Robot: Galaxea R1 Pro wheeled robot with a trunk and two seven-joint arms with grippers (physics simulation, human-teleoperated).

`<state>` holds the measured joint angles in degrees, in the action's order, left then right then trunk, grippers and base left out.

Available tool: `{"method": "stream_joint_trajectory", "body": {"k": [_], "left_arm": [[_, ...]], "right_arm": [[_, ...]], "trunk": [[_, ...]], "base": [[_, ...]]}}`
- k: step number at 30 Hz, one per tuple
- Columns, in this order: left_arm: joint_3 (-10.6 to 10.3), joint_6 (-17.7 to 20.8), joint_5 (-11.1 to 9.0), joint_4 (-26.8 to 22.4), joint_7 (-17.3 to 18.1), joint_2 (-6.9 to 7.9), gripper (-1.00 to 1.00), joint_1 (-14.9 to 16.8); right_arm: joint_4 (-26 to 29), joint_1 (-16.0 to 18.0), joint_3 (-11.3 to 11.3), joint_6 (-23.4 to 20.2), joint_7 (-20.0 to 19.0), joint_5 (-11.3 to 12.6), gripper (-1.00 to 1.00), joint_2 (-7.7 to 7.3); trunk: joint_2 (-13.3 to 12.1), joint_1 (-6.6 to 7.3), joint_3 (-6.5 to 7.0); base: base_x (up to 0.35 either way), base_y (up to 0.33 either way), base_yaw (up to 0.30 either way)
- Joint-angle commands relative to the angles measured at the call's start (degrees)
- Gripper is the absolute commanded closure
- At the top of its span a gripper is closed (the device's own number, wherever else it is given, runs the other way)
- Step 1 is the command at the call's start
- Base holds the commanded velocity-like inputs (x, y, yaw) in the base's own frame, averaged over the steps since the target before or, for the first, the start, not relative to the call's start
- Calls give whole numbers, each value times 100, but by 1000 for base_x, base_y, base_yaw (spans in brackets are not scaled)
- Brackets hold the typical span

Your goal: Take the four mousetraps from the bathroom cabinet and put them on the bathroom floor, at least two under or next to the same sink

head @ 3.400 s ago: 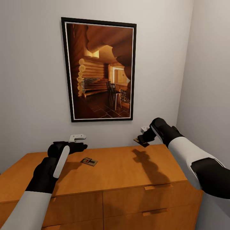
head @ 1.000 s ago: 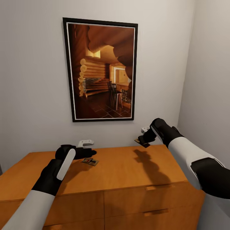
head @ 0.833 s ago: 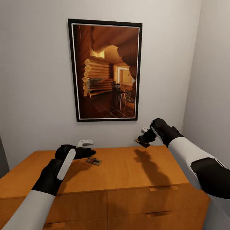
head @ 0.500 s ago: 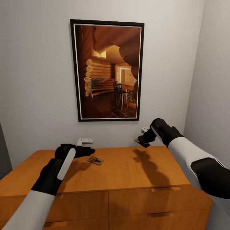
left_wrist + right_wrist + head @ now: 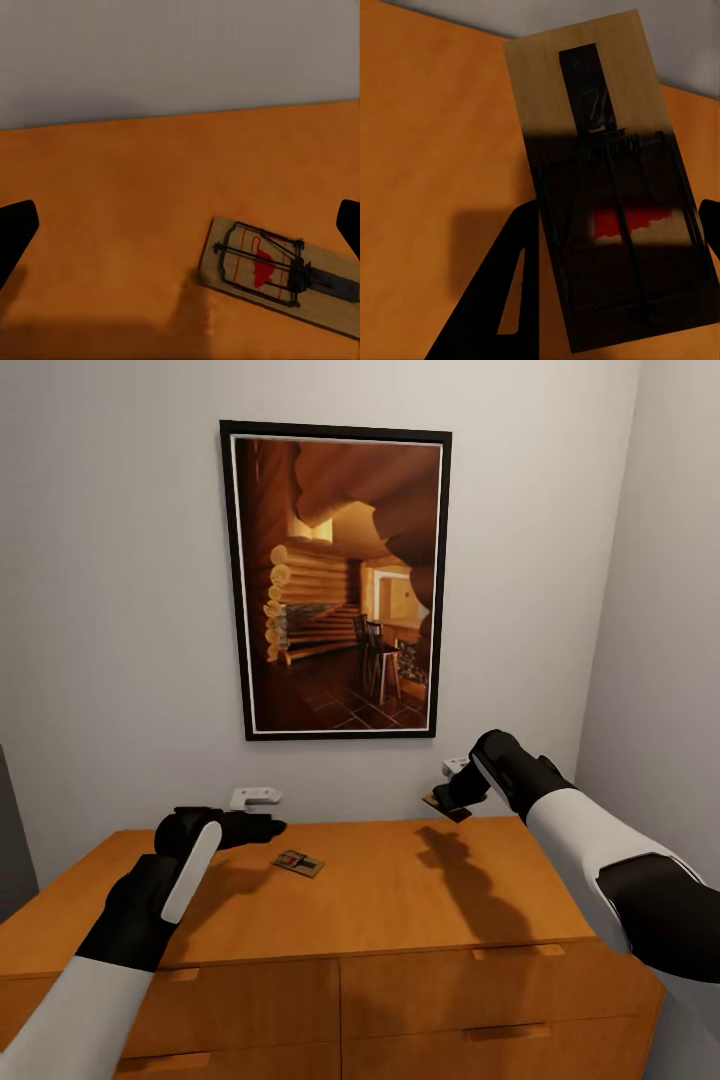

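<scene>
- Where the room narrows to a corner, the orange-brown cabinet [image 5: 400,970] fills the foreground.
- On its top lies one mousetrap [image 5: 298,863]; the left gripper [image 5: 262,827] hovers beside it, fingers spread.
- Right gripper [image 5: 447,800] — clamped on a second mousetrap [image 5: 441,807], raised.
- Behind — grey wall, framed picture [image 5: 337,582].

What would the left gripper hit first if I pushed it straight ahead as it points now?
Probably the cabinet top, just short of the mousetrap, which sits off-centre toward one finger; depth is unclear.

Even soft indoor light, sharp render, arm shadows on the cabinet [image 5: 400,905] top
</scene>
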<state>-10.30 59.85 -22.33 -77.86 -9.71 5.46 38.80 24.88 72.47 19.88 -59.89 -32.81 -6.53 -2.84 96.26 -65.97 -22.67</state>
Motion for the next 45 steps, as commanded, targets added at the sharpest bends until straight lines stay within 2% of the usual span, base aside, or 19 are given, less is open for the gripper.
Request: {"method": "stream_joint_trajectory", "body": {"k": [1,2,5,6,9,10,13,16,19,27,31,32,33,34,38,39,41,45], "left_arm": [[-25,15,-65,-6,13,53,-100,7],[-43,15,-62,-7,106,99,-100,8],[-166,15,-42,-16,683,330,-100,23],[-234,15,-30,-26,1050,491,-100,34],[-305,15,-17,-40,1604,751,-100,55],[-334,15,-9,-45,1943,904,-100,70],[-364,15,2,-57,2452,1130,-100,89],[-376,15,14,-77,2702,1251,-100,97],[-381,15,35,-94,2806,1301,-100,100],[-411,15,124,-159,2871,1314,-100,102],[-411,15,403,-165,2892,1268,-100,102],[-411,15,494,-164,2896,1254,-100,102],[-411,15,695,-156,2906,1213,-100,102],[-411,15,1022,-122,2914,1110,-100,102],[-411,15,1446,-71,2919,916,-100,102],[-411,15,1626,-36,2920,816,-100,102],[-411,15,1844,17,2921,655,-100,102],[-397,15,2107,136,2921,415,-100,102]], "right_arm": [[8,4,22,-11,-63,-51,100,-5],[8,4,21,-11,-62,-51,100,-5],[8,4,21,-11,-60,-51,100,-5],[8,4,21,-11,-60,-51,100,-6],[7,4,23,-11,-59,-51,100,-6],[7,4,24,-11,-59,-50,100,-6],[6,4,25,-11,-59,-50,100,-4],[6,4,25,-11,-59,-50,100,-4],[1,4,25,-11,-56,-50,100,0],[-8,4,24,-11,-55,-50,100,-3],[-9,4,25,-11,-52,-50,100,-5],[-9,4,25,-11,-51,-52,100,-3],[-9,4,25,-11,-51,-50,100,-2],[-13,4,21,-11,-47,-44,100,-4],[-21,4,20,-11,-27,-42,100,-5],[-36,4,22,-11,3,-42,100,-5],[-62,4,22,-11,69,-42,100,-6],[-85,4,24,-11,185,-42,100,-2]], "trunk": [[4,0,-8],[4,0,-8],[4,0,-8],[4,0,-8],[4,0,-8],[4,0,-8],[4,0,-8],[4,0,-8],[4,0,-8],[4,0,-8],[4,0,-8],[4,0,-8],[4,0,-8],[4,0,-8],[4,0,-8],[4,0,-8],[4,0,-8],[4,0,-8]], "base": [[0,0,0],[0,0,0],[0,0,0],[0,0,0],[0,0,0],[0,0,0],[0,0,0],[0,0,0],[0,0,0],[0,0,0],[0,0,0],[0,0,0],[0,0,0],[0,0,0],[0,0,0],[0,0,0],[0,0,0],[0,0,0]]}}
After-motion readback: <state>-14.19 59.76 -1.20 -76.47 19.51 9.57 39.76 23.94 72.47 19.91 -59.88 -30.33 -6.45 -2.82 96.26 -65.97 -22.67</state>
